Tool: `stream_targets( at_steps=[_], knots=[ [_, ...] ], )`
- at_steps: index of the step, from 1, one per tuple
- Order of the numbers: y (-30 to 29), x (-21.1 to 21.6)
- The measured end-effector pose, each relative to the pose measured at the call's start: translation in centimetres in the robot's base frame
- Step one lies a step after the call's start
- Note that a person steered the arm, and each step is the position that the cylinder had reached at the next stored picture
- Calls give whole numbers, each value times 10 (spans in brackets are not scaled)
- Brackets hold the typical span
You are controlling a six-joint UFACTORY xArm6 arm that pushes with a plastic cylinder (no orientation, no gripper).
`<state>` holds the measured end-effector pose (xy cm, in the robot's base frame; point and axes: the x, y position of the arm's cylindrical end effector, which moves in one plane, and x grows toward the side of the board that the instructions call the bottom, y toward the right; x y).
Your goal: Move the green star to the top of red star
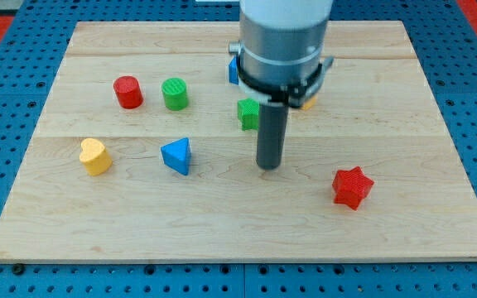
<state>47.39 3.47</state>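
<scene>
The green star (248,112) lies on the wooden board near its middle, partly hidden behind the rod. The red star (353,186) lies toward the view's lower right. My tip (268,167) rests on the board just below and slightly right of the green star, and well to the left of the red star. The rod and the arm's grey body cover part of the green star and the blocks behind it.
A red cylinder (127,92) and a green cylinder (175,93) stand at the view's upper left. A yellow heart (95,156) and a blue triangle (177,156) lie lower left. A blue block (233,71) and a yellow block (309,101) peek from behind the arm.
</scene>
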Motion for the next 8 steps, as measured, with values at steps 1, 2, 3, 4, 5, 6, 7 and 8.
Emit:
stream_targets(
  at_steps=[1, 2, 3, 4, 5, 6, 7, 8],
  knots=[
    [-15, -33],
    [-39, -22],
    [-45, -51],
    [-97, -69],
    [-84, -106],
    [-39, -109],
    [-16, -63],
    [8, -41]
  ],
)
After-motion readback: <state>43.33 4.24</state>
